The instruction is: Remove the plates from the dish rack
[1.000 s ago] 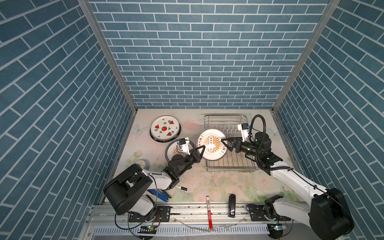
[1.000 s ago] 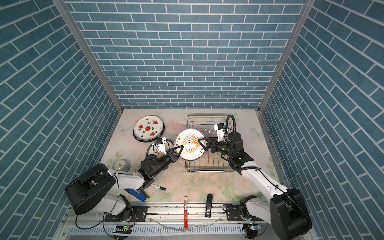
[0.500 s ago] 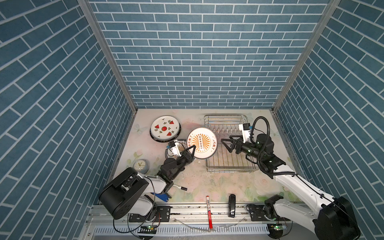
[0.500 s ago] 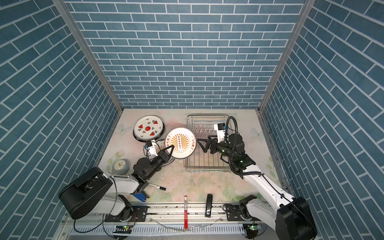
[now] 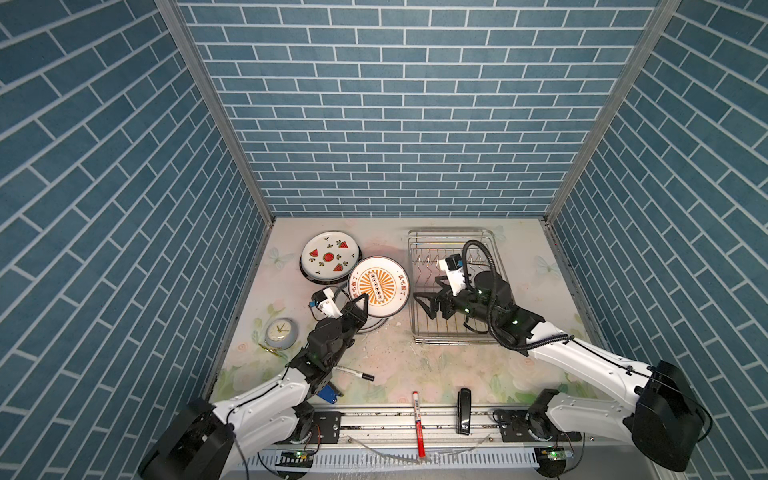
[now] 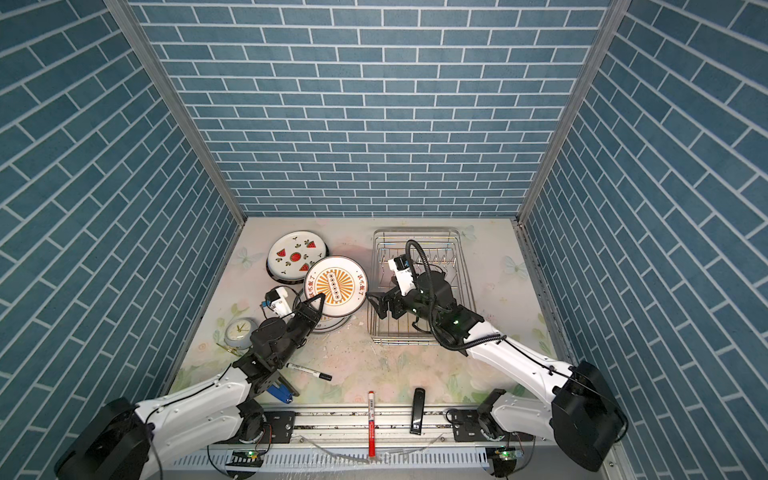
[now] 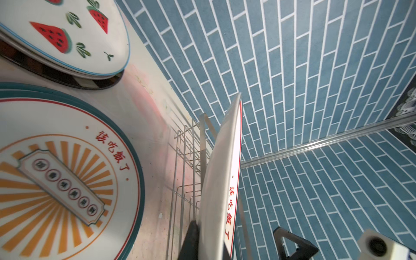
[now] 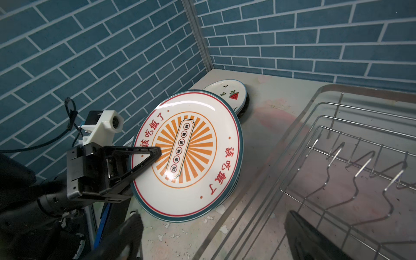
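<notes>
The dish rack [image 5: 453, 233] [image 6: 415, 232] [image 8: 337, 155] [image 7: 186, 155] shows only bare prongs. My left gripper [image 5: 363, 300] [image 6: 319, 297] [image 7: 209, 243] is shut on the edge of an orange sunburst plate [image 5: 380, 286] [image 6: 336, 286] [image 8: 189, 155] [image 7: 222, 180]. It holds the plate tilted over a like plate [image 7: 56, 180] lying left of the rack. A watermelon plate [image 5: 330, 254] [image 6: 296, 254] [image 8: 231, 94] [image 7: 67, 29] lies on a dark-rimmed one behind. My right gripper [image 5: 426, 293] [image 6: 379, 295] [image 8: 216, 225] hangs open and empty over the rack's left side.
A small grey clock [image 5: 280, 332] sits near the left wall. A black marker [image 5: 353, 372] lies beside my left arm. At the front edge lie a red pen [image 5: 417, 419] and a black bar-shaped object [image 5: 463, 409]. Brick walls close in three sides.
My left gripper has carried the sunburst plate leftwards, away from the rack, to over the plate on the table. My right gripper, earlier at the plate's right edge, now stands apart from it.
</notes>
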You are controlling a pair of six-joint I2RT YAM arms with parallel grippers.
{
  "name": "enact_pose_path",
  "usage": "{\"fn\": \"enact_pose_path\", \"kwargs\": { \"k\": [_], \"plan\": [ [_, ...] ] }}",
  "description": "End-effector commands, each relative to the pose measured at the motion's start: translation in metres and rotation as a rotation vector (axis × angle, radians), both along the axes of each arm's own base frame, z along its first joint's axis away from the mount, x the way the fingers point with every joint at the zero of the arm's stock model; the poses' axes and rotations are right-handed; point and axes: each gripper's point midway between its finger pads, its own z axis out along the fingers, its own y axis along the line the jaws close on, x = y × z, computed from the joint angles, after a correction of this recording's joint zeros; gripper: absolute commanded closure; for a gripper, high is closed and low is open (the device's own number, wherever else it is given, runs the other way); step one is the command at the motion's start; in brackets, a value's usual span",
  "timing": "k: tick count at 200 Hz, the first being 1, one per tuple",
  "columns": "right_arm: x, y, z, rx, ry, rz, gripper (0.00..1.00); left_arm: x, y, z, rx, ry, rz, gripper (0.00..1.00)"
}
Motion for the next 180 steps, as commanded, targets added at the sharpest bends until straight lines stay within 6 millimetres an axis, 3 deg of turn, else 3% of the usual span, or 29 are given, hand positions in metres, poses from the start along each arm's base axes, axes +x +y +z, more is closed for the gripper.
{"fn": "enact_pose_path", "kwargs": {
  "k": [1, 43, 89, 105, 141, 180],
  "plan": [
    [0.001, 0.016, 0.008, -0.059, -0.088, 0.022, 0.01, -0.001, 0.02, -0.014, 0.055, 0.079, 0.079, 1.0],
    [-0.001, 0.035, 0.001, -0.093, -0.089, 0.058, 0.01, 0.001, 0.034, -0.028, 0.105, 0.175, 0.135, 1.0],
    [-0.002, 0.054, -0.006, -0.109, -0.078, 0.103, 0.01, 0.001, 0.044, -0.027, 0.12, 0.162, 0.185, 1.0],
    [-0.008, 0.063, -0.01, -0.106, -0.06, 0.155, 0.01, 0.004, 0.052, -0.037, 0.154, 0.219, 0.22, 1.0],
    [-0.012, 0.069, -0.012, -0.093, -0.051, 0.188, 0.01, 0.013, 0.044, -0.047, 0.122, 0.244, 0.187, 1.0],
    [-0.015, 0.078, -0.022, -0.123, -0.025, 0.24, 0.01, 0.011, 0.054, -0.059, 0.145, 0.298, 0.233, 0.99]
  ]
}}
